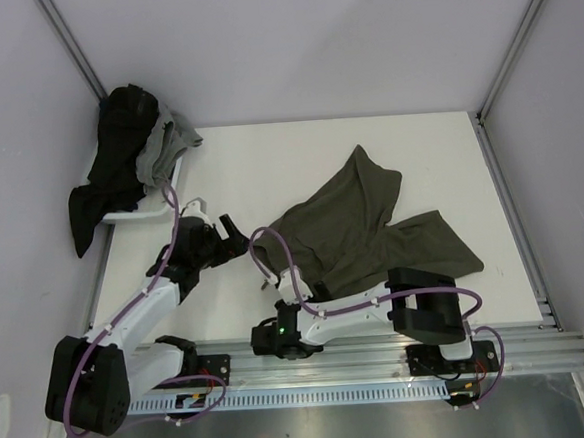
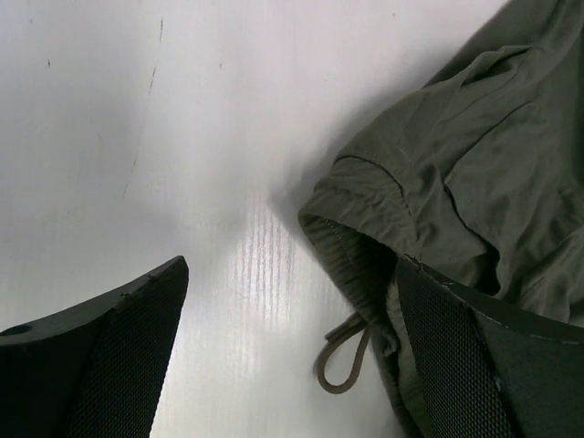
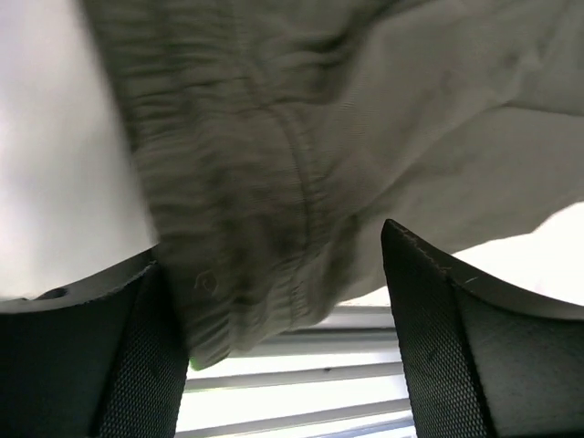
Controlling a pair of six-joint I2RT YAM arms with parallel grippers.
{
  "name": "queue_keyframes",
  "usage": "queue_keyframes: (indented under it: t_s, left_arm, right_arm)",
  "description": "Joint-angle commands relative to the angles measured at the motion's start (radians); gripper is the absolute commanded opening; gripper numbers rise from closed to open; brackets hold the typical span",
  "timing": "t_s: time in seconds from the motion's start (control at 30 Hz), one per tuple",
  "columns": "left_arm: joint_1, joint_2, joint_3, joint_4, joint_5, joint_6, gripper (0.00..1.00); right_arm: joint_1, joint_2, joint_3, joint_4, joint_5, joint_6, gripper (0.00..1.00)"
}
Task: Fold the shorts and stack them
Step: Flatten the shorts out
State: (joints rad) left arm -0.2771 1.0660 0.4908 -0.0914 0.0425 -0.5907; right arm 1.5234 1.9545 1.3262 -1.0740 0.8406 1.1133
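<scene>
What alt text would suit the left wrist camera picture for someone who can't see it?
Crumpled olive-green fabric shorts lie at right on a white table, their drawstring loop trailing out. The open left pincer's black fingers flank the waistband edge.

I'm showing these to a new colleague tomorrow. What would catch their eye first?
The crumpled olive shorts lie just right of the middle of the white table. A heap of dark and grey clothes sits in the far left corner. The left gripper stands open beside the drawstring; the right gripper is open with waistband fabric between its fingers.
</scene>
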Motion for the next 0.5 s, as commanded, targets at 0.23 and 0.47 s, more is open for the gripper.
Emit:
queue_keyframes:
  t_s: [0.23,0.47]
  left_arm:
    - [-0.062,0.029,-0.043,0.163,-0.030,0.164,0.92]
    - [-0.192,0.081,-0.006,0.220,-0.075,0.279,0.90]
  right_arm:
    - [-0.012,-0.189,-0.163,-0.009,0.077,0.105,0.56]
    - [-0.025,-0.241,-0.222,0.034,0.058,0.076,0.51]
